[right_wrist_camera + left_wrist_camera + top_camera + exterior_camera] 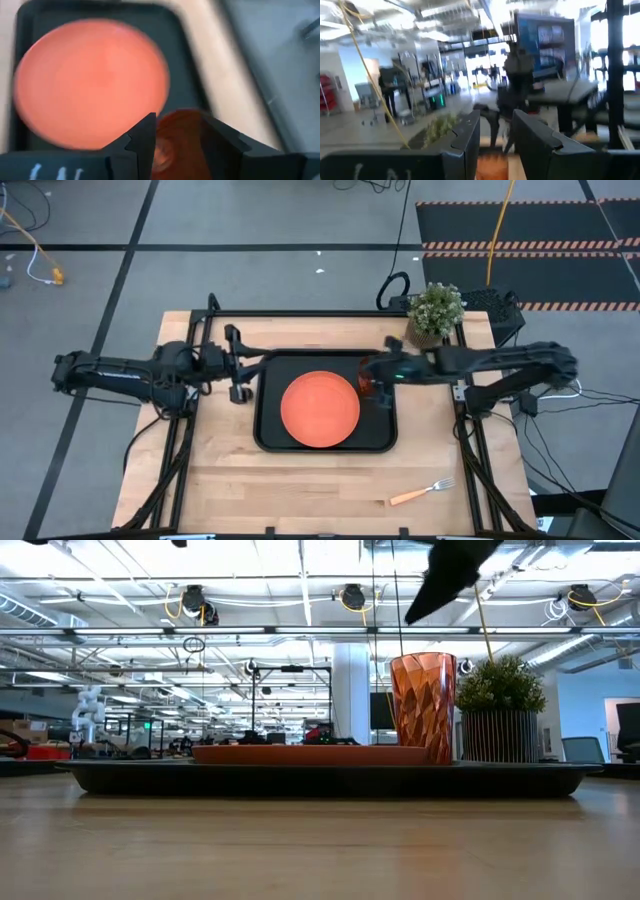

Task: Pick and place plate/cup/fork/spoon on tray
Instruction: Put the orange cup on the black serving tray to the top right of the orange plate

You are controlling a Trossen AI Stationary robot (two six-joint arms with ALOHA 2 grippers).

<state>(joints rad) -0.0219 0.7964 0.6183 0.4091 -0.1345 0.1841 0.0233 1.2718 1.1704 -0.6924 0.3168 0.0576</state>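
Note:
The orange plate [320, 408] lies flat on the black tray [268, 430]. The amber ribbed cup [424, 705] stands upright on the tray's far right corner [368, 378], beside the plate. My right gripper [177, 122] is open just above the cup, its fingers clear of the rim in the low view [445, 585]. My left gripper [240, 375] is open and empty at the tray's left edge. The fork [422, 492] lies on the table near the front right. The spoon is out of view.
A potted green plant [436, 310] stands at the table's far right, just behind the cup and beyond my right arm. Bare wood [300, 490] stretches between the tray and the near edge, with the fork on its right.

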